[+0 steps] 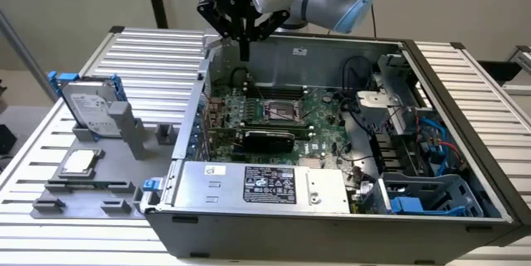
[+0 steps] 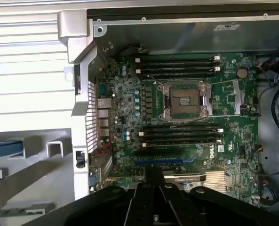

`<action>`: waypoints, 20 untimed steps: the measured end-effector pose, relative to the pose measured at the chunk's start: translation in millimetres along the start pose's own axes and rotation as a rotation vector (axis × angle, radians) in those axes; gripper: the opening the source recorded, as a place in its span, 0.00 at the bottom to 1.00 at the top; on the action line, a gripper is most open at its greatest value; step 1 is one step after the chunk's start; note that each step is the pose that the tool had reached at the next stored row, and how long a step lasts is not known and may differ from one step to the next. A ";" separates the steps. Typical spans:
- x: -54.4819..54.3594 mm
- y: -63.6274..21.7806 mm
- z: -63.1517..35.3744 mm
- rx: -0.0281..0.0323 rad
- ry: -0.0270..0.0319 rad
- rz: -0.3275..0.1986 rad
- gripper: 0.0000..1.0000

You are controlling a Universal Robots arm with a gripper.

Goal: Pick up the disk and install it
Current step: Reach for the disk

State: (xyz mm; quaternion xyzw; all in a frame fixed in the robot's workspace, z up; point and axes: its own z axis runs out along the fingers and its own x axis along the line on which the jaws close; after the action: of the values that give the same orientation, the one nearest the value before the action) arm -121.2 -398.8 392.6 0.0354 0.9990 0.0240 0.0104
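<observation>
Slatted metal table (image 1: pixel 149 48) carries an open computer case (image 1: pixel 332 55). Exterior view: I see the gripper (image 1: pixel 245 53) hanging over the case's inside, in front of the far wall, toward the exterior view's left, pincer pressed together and empty. The disk (image 1: pixel 87 109) stands upright in a grey holder (image 1: pixel 124 132) on the exterior view's left, well apart from the gripper. Wrist view: the gripper (image 2: pixel 153 182) is above the motherboard (image 2: pixel 191 132).

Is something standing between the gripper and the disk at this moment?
The computer case's side wall lies between them, but the gripper seems above its rim. The disk stands in its grey holder outside the case.
</observation>
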 end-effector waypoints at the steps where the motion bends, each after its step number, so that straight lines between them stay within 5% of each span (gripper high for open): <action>1: 0.0 0.0 0.0 0.0000 0.0000 0.000 0.00; 5: 4.3 -0.3 -0.2 0.0002 0.0001 0.000 0.00; 20: 72.4 -5.0 -1.6 0.0001 0.0008 0.000 0.00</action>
State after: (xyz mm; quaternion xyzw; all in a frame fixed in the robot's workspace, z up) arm -193.8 -398.7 392.6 0.0354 0.9990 0.0240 0.0100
